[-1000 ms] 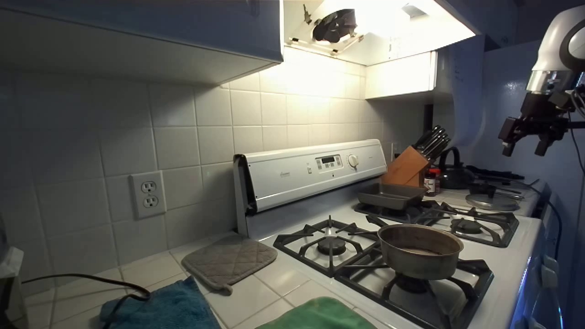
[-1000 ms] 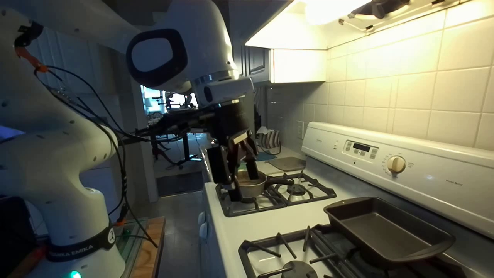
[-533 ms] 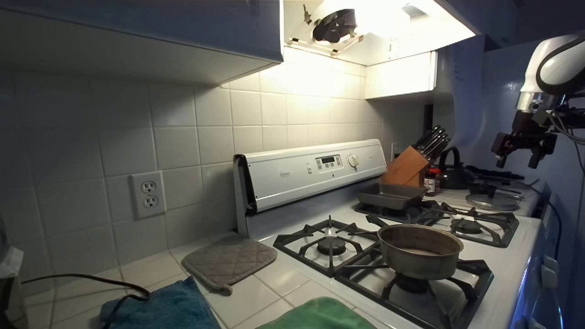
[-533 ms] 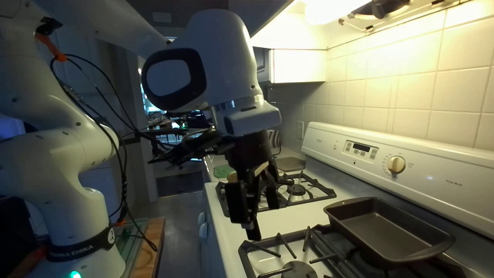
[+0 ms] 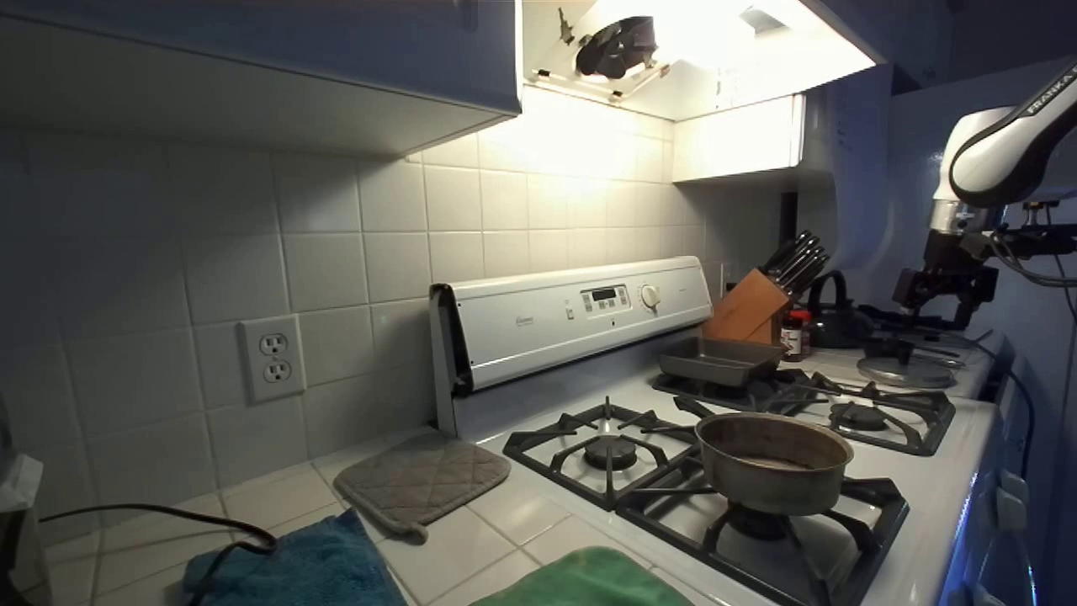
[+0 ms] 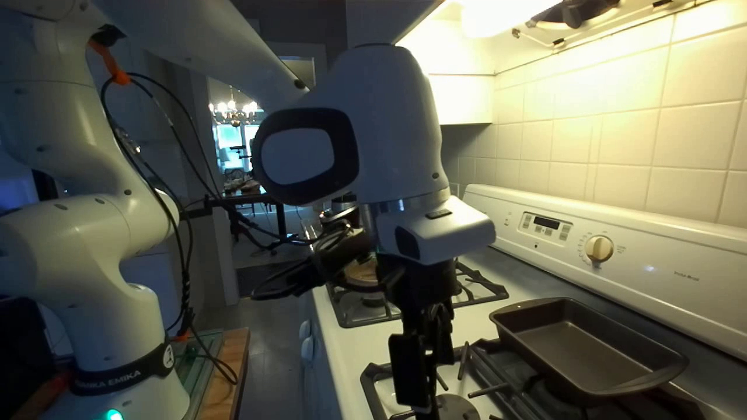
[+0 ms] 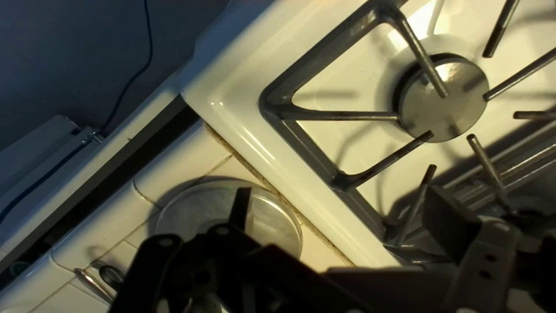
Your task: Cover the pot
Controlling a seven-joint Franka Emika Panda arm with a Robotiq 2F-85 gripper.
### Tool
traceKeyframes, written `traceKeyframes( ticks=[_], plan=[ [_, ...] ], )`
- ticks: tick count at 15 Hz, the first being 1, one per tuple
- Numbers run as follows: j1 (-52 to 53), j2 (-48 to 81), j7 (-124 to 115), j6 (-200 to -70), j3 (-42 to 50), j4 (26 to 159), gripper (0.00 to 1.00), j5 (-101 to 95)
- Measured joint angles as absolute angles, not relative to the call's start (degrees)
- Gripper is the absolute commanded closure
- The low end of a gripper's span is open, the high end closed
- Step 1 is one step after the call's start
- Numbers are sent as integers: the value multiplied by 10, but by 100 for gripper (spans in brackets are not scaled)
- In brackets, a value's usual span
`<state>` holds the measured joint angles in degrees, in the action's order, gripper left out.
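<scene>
The pot [image 5: 774, 484], grey-brown with a rolled rim, stands uncovered on a front burner. It is partly hidden behind the arm in an exterior view [image 6: 362, 272]. A round metal lid [image 5: 888, 372] with a dark knob [image 5: 902, 350] lies on the tiled counter past the stove's far end. The lid also shows in the wrist view [image 7: 273, 219], partly behind a finger. My gripper [image 5: 936, 318] hangs above the lid and counter, pointing down. In the wrist view the gripper [image 7: 347, 213] is open, its fingers wide apart with nothing between them. It also shows dark in an exterior view [image 6: 437, 385].
A rectangular baking pan [image 6: 583, 350] sits on a rear burner. A knife block [image 5: 749, 310] and a black kettle [image 5: 837, 326] stand behind the lid. The range hood [image 5: 707, 50] overhangs the stove. A grey pad [image 5: 425, 484] and a green cloth [image 5: 585, 581] lie on the counter.
My gripper has moved down, away from the pot's side in view and towards the counter with the lid. It stays open. The pot and lid have not moved.
</scene>
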<state>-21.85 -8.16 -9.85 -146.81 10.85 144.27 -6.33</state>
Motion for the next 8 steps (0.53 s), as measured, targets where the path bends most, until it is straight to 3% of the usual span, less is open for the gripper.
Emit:
traceKeyframes(
  ticks=[8],
  plan=[
    [-217,-33,-117,-1471,135,1395,0,-66]
  ],
)
